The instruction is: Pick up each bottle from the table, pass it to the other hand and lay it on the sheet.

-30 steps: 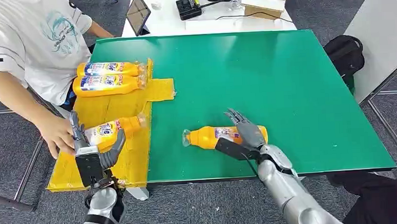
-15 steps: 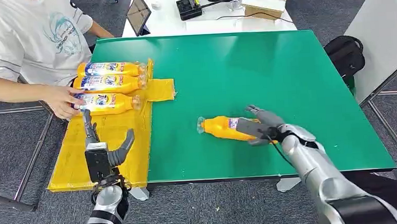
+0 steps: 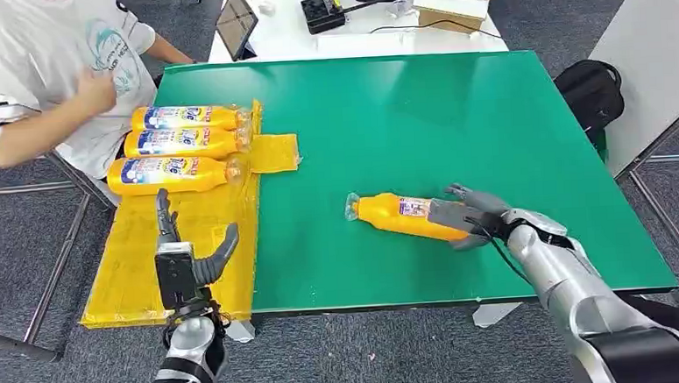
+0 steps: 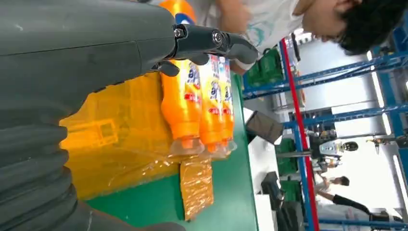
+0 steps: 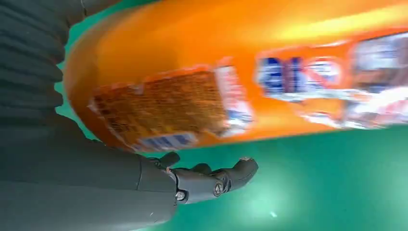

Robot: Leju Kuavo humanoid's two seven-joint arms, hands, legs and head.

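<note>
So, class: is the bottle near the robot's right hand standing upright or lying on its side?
Lying on its side: the bottle stretches lengthwise along the green table, with the right hand at its base end.

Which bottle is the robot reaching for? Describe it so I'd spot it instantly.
On the green table, look right of the yellow sheet. One orange bottle lies alone on bare green at the right robot hand; the other three orange bottles lie side by side on the sheet.
</note>
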